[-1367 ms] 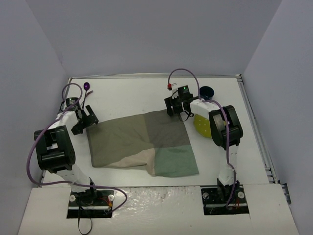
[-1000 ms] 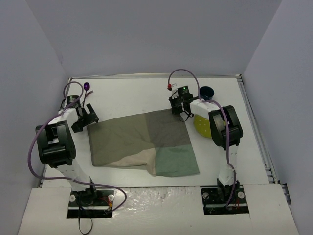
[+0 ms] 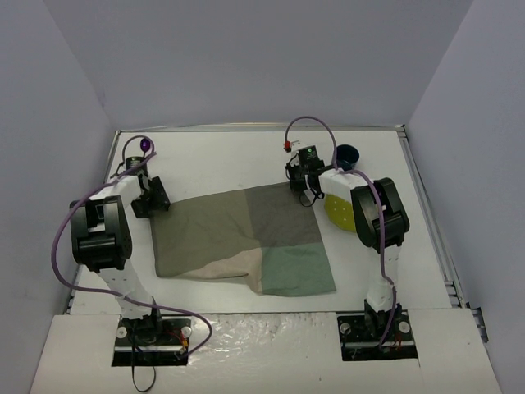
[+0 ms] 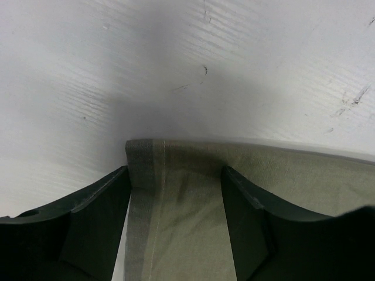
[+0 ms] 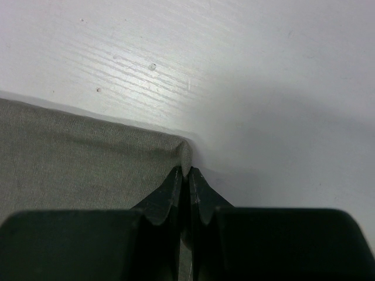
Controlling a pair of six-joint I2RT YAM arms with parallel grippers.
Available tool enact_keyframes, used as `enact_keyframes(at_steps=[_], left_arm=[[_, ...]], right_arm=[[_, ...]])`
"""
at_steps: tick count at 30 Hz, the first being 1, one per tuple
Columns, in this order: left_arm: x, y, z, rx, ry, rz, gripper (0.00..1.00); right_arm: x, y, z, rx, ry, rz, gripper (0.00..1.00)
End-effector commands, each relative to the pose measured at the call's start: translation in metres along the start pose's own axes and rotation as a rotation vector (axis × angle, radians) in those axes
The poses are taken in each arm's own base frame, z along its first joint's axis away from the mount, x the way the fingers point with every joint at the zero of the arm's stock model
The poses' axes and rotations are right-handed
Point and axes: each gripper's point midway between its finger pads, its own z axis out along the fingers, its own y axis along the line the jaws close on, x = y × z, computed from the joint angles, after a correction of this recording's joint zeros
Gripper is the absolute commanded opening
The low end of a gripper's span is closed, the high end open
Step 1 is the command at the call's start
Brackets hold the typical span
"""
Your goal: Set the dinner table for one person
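Observation:
The white dinner table carries a grey, green and beige patchwork cloth spread across its middle. My left gripper is down at the cloth's far left corner. In the left wrist view its jaws stand open, one on each side of that corner, and the cloth lies flat between them. My right gripper is at the far right corner. In the right wrist view it is shut, pinching the corner of the cloth into a small raised fold.
A yellow plate lies right of the cloth, partly under the right arm. A dark blue cup stands at the far right. A small purple object sits at the far left corner. Grey walls enclose three sides.
My left gripper has moved in over the cloth's far left corner and its jaws have narrowed around it. My right gripper has closed on the far right corner, shifting slightly.

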Motion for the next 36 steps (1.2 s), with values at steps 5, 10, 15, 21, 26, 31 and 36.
enact_keyframes(at_steps=[5,10,15,21,26,31,36], left_arm=[[0.010,-0.003,0.010,-0.002,0.066,0.015,0.19],[-0.007,-0.006,0.000,0.003,0.032,0.046,0.00],[-0.063,-0.015,-0.067,0.028,-0.178,0.102,0.00],[-0.131,-0.026,-0.208,0.066,-0.540,0.161,0.00],[-0.156,-0.031,-0.313,0.102,-0.776,0.194,0.00],[-0.159,-0.021,-0.402,0.082,-0.975,0.204,0.00],[-0.143,-0.001,-0.473,0.023,-1.141,0.214,0.00]], right_arm=[[-0.032,-0.003,-0.023,0.017,-0.092,0.017,0.00],[-0.044,-0.004,-0.036,0.028,-0.128,0.017,0.00],[-0.082,-0.003,-0.085,0.057,-0.247,0.040,0.00],[-0.122,0.009,-0.165,0.109,-0.417,0.046,0.00],[-0.147,0.023,-0.243,0.135,-0.579,0.052,0.00],[-0.150,0.058,-0.299,0.043,-0.671,-0.001,0.00],[-0.140,0.111,-0.338,-0.157,-0.707,-0.089,0.00]])
